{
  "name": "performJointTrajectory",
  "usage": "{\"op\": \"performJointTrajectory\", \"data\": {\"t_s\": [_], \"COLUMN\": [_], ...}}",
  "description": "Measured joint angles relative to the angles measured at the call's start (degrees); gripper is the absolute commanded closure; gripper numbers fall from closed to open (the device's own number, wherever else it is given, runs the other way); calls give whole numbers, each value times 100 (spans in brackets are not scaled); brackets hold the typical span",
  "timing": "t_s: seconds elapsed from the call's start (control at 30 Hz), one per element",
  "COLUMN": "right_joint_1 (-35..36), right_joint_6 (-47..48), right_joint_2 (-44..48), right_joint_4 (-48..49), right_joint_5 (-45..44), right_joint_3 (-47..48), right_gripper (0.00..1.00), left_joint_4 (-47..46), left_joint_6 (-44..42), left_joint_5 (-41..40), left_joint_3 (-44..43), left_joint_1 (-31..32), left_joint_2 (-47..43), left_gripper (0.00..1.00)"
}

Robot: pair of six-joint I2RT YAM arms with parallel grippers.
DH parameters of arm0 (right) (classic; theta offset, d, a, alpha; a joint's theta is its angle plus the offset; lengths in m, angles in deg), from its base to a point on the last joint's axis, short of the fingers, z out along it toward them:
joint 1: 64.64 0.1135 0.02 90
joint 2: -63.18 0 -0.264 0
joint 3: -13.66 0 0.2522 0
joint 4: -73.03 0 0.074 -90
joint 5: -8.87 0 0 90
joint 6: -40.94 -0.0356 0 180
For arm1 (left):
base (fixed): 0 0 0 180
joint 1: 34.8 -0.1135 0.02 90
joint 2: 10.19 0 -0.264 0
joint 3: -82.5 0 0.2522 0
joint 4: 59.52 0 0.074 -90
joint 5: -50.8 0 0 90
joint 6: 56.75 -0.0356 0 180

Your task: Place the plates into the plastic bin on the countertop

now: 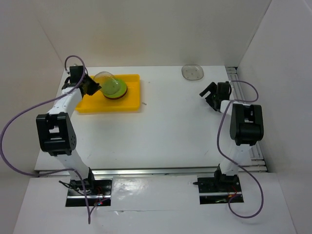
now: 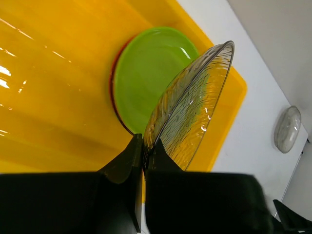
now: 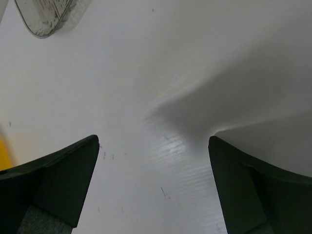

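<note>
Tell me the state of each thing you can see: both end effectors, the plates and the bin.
left end effector: shut on the held grey plate at its rim
held grey plate: tilted steeply above the bin, not set down
green plate: lying flat in the bin
bin: upright on the table, partly filled
loose grey plate: lying on the table outside the bin, untouched
right end effector: open, empty

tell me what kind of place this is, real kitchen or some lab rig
Most likely a robot test cell, not a kitchen: a white table boxed in by white walls, a left arm and right arm bolted at its near edge, and a yellow bin holding plates.
</note>
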Motion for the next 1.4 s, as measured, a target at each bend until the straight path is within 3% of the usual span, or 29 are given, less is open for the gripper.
{"op": "performJointTrajectory", "data": {"t_s": [0.13, 0.23, 0.27, 0.37, 0.4, 0.57, 0.67, 0.73, 0.93, 0.97, 1.07, 1.2, 1.33, 1.4], "right_joint_1": [-98, -133, -142, -146, -146, -120, -103, -94, -46, -22, 66, 160, 192, 221], "right_joint_6": [-2, -9, -7, -7, -9, 0, 15, 26, 15, 15, 4, -79, -262, -393], "right_joint_2": [-599, -1300, -1467, -2033, -2208, -2962, -3403, -3639, -4065, -4183, -4472, -4542, -4413, -3991], "right_joint_4": [103, 214, 264, 295, 275, 42, -210, -306, -669, -761, -885, -975, -929, -752], "right_joint_5": [79, 256, 282, 306, 302, 225, 197, 197, 203, 201, 177, 85, -48, -151], "right_joint_3": [811, 1541, 1768, 2520, 2789, 3976, 4721, 5086, 5755, 5956, 6369, 6448, 6210, 5523], "right_gripper": [0, 0, 0, 0, 0, 0, 17, 36, 48, 64, 72, 100, 100, 100], "left_joint_4": [44, 46, 68, 120, 155, 398, 800, 1176, 1991, 2044, 2166, 2282, 2328, 2334], "left_joint_6": [-37, -55, -81, -37, -35, -48, -44, -39, -35, -48, -59, -81, -138, -201], "left_joint_5": [267, 476, 522, 586, 533, 332, 50, -190, -435, -446, -509, -551, -549, -540], "left_joint_3": [-334, -450, -450, -450, -450, -461, -485, -575, -804, -761, -603, -459, -424, -393], "left_joint_1": [-236, -275, -275, -229, -181, 35, 125, 144, -11, -50, -144, -129, -11, 120], "left_joint_2": [640, 935, 984, 1043, 1043, 1038, 942, 789, -50, -260, -837, -1270, -1296, -1296], "left_gripper": [97, 55, 24, 12, 0, 0, 0, 0, 0, 0, 0, 0, 0, 0]}}
